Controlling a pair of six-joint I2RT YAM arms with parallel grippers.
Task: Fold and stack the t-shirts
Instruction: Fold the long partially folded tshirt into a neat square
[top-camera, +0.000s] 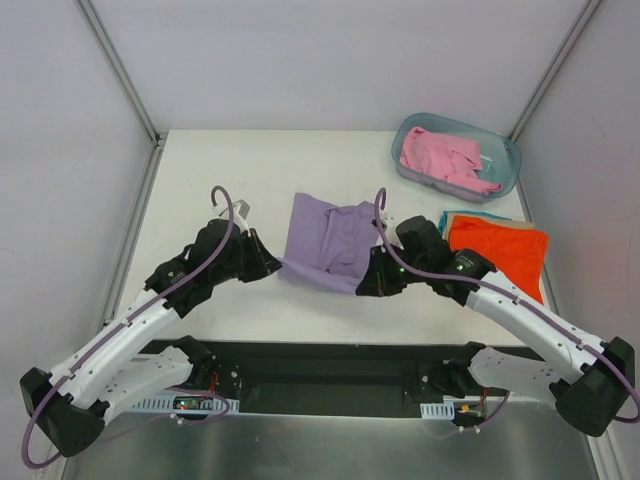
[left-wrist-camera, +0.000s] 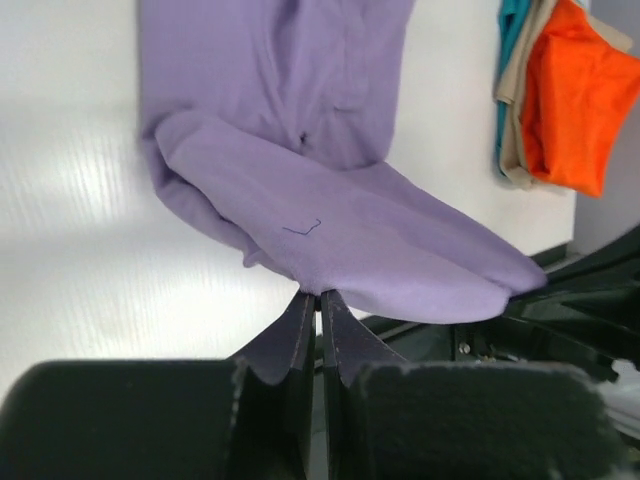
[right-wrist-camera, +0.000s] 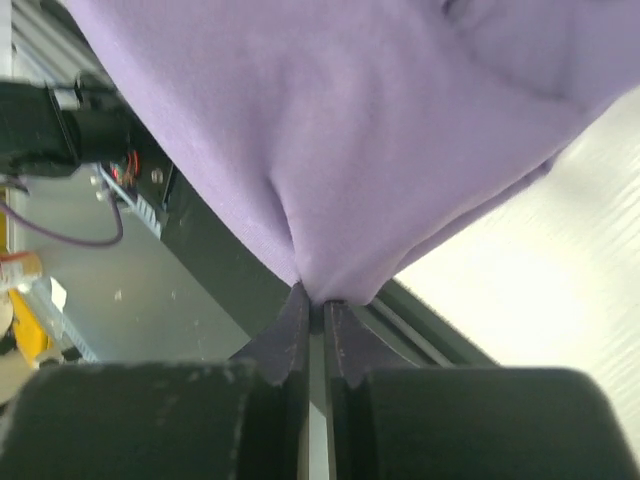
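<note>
Counting first: two claws, five t-shirts, one tub, all on one white tabletop (top-camera: 220, 170).

Far left: left claw (top-camera: 272, 263) closed tight on the near-left corner of the lavender t-shirt (top-camera: 325, 240), cloth pinched between the fingers. Mid-tabletop: that shirt, partly folded over itself, near edge stretched left to right between both claws and dipping a little toward the right, body running away toward the far side. Next: right claw (top-camera: 368, 286) likewise clamped shut on the near-right corner of the same shirt. Further right, near but apart: orange t-shirt (top-camera: 500, 250) lying flat, long axis from far to near, on top of a teal t-shirt (top-camera: 478, 214) (only a thin far edge showing). Far right corner: pink t-shirt (top-camera: 445, 158) crumpled inside the translucent blue-green tub (top-camera: 512, 165).

Only from above: tub, pink shirt, both arms together. Only from the left wrist: a small dark mark on the lavender fold, plus a tan layer (left-wrist-camera: 520, 120) between teal and orange, seen plainly. From the right wrist: mostly lavender cloth bunched at the fingertips, the rig's dark base and a strip of tabletop.
</note>
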